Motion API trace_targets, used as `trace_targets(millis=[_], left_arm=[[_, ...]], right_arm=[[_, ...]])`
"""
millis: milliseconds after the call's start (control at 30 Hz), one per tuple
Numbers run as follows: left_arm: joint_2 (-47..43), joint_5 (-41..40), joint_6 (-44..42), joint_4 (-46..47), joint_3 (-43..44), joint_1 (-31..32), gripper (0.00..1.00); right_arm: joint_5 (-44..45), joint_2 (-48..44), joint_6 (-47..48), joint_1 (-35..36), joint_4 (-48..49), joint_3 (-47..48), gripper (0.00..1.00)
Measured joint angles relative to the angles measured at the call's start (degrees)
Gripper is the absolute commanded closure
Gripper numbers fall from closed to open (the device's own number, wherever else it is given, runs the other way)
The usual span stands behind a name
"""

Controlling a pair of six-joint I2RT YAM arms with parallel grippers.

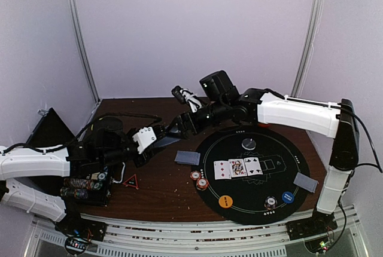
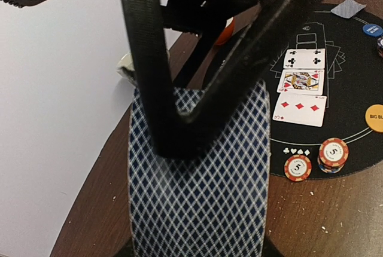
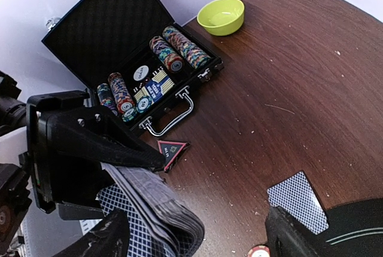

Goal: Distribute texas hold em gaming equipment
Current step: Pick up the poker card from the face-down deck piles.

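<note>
Left gripper (image 1: 149, 140) clamps the deck (image 2: 197, 209), its long axis pointing out toward the wide-open right gripper (image 3: 197, 239).

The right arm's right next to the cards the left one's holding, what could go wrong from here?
The deck looks bowed and splayed in the left gripper, so the open right gripper might pinch several cards or tug the deck loose. Dropped cards could land face up near the red triangle.

I'm counting three face-up cards (image 1: 237, 167), two face-down cards (image 1: 187, 157), three round buttons (image 1: 225, 201). One deck (image 2: 200, 197), one red triangle (image 1: 131, 180), one chip case (image 3: 119, 42).
</note>
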State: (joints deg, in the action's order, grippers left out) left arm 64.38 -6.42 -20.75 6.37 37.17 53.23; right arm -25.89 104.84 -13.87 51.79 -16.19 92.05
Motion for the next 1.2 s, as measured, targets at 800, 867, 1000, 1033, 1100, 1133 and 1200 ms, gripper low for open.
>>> trace_targets(millis=[800, 867, 1000, 1033, 1100, 1133, 1200], left_arm=[[0.0, 0.0, -0.1, -0.3, 0.0, 0.0, 0.6], [0.0, 0.0, -0.1, -0.3, 0.0, 0.0, 0.6], [0.0, 0.0, -0.2, -0.4, 0.0, 0.0, 0.6], [0.0, 0.0, -0.2, -0.4, 0.0, 0.0, 0.6], [0.0, 0.0, -0.2, -0.5, 0.0, 0.0, 0.6], [0.0, 0.0, -0.2, -0.5, 0.0, 0.0, 0.6], [0.0, 0.0, -0.2, -0.5, 0.0, 0.0, 0.6]], right_arm=[[2.0, 0.4, 4.5, 0.4, -8.6, 4.1, 0.74], [1.7, 0.5, 4.6, 0.5, -8.6, 4.1, 0.78], [1.9, 0.7, 4.8, 0.5, -9.4, 4.5, 0.88], [2.1, 0.7, 4.9, 0.6, -9.7, 4.5, 0.91], [2.6, 0.7, 5.1, 0.7, -10.4, 4.8, 0.94], [2.9, 0.6, 5.3, 0.7, -10.8, 4.9, 0.95], [3.5, 0.3, 5.7, 0.7, -11.6, 5.1, 1.0]])
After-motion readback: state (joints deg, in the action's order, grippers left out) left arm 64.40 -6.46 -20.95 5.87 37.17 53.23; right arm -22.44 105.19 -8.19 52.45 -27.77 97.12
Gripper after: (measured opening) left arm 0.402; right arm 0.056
